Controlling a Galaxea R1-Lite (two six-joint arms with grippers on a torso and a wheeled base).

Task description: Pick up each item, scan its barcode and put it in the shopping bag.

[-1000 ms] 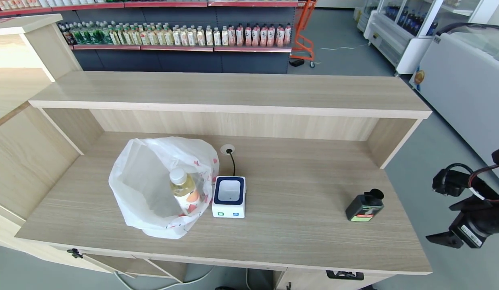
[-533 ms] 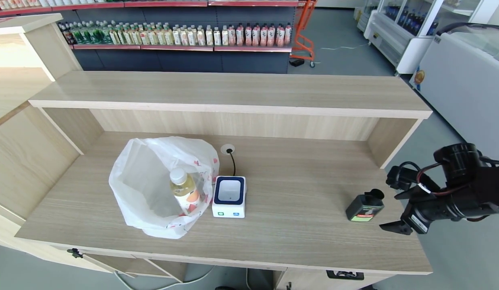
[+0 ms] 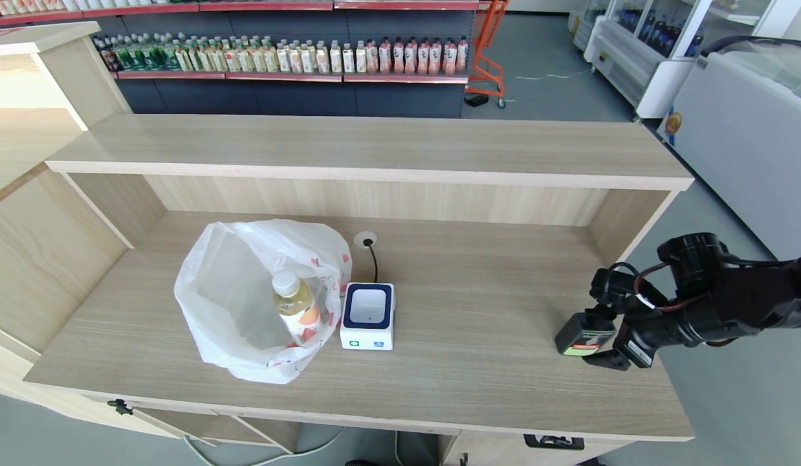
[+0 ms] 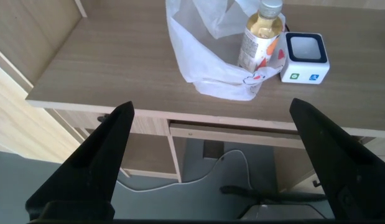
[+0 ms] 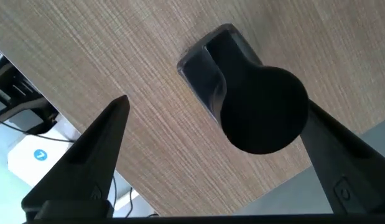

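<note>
The dark bottle (image 3: 583, 334) stands upright on the counter (image 3: 478, 369), well to the right of the scanner (image 3: 367, 316). Our right gripper (image 5: 217, 109) has its fingers spread to either side of it, not yet closed, so we judge the pick-up is in hand. Next we must close squarely on the body, lift, and turn the barcode to the scanner. Just left of the scanner, the shopping bag (image 3: 232, 304) holds a tea bottle (image 3: 294, 307).
</note>
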